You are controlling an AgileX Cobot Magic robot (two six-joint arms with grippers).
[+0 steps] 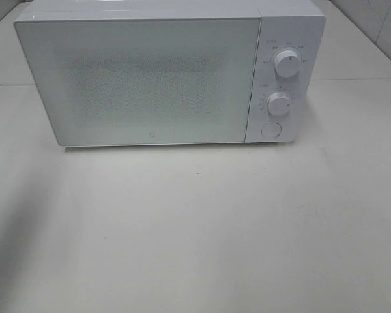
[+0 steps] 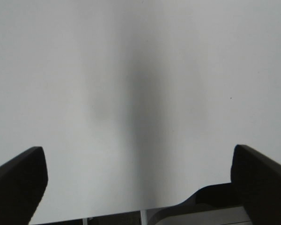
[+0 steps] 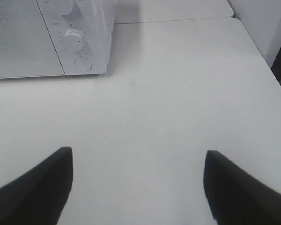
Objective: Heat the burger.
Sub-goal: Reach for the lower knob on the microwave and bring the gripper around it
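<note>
Both our grippers are empty with jaws apart: left gripper (image 2: 138,152) and right gripper (image 3: 138,153) above the white desk (image 1: 195,228). A shut microwave (image 1: 150,78) sits near its far edge. We cannot tell where the burger is.

the microwave oven (image 1: 169,75) has a white shell that looks smooth, with a soft shine. its door (image 1: 140,81) looks like smooth glass, and the middle part is full of tiny dots, so it looks grainy. the upper knob (image 1: 287,64), the lower knob (image 1: 279,104) and the round button (image 1: 270,130) look like smooth white plastic. the table (image 1: 195,228) is white, smooth and dull. the left gripper (image 2: 136,154) and the right gripper (image 3: 136,153) are black and dull, like hard plastic.
</note>
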